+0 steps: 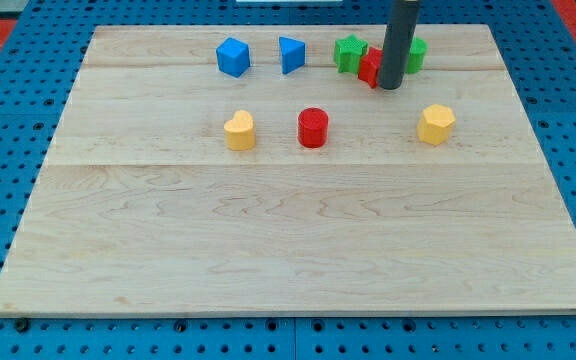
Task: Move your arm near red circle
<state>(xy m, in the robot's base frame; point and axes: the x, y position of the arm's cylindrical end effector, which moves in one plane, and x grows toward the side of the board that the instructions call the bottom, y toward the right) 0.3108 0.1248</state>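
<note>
Eight blocks on the wooden board (268,250), five along the far edge and three in a nearer row. No hand or gripper here, only a dark rod; nothing held, nothing to open or close. My tip (390,86) down on the board at the far right, touching or just beside a red block (370,66) of unclear shape, half hidden behind the rod. Green star (349,53) just left of that, another green block (416,53) just right, mostly hidden.

Red circle (313,127) in the nearer row, centre of the board, well apart from the tip, nearer and to the left. Yellow heart (239,130) left of it, yellow hexagon (435,123) well to the right. Blue cube (233,57) and blue triangle (290,54) far left of centre.

Likely risks: dragging the red block along when leaving, given how close it sits; overshooting and knocking the red circle instead of stopping beside it; mistaking the nearby red block for the target, same colour.
</note>
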